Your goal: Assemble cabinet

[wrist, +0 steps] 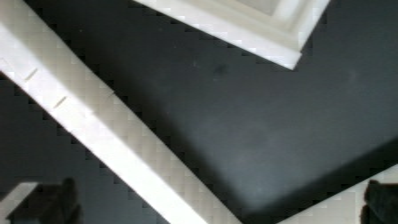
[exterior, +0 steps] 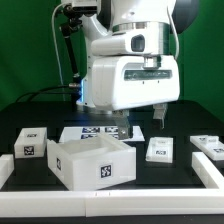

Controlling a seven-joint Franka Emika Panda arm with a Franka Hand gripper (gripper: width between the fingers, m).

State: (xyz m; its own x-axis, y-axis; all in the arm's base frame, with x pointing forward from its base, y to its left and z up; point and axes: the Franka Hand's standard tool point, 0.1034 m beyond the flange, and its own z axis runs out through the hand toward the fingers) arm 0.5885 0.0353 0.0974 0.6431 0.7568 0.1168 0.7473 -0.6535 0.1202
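The cabinet body, a large open white box with a square tag on its front, stands on the black table at front centre. A small white tagged block lies to the exterior view's left. A flat tagged panel and another tagged piece lie to the right. My gripper hangs behind the body, above the table, apart from every part. In the wrist view the gripper is open wide and empty, with dark fingertips at both edges. A white bar crosses below it. A white corner piece shows beyond.
The marker board lies flat behind the cabinet body, under the gripper. A white rail borders the table on the exterior view's right and another rail on the left. Black cables hang behind the arm.
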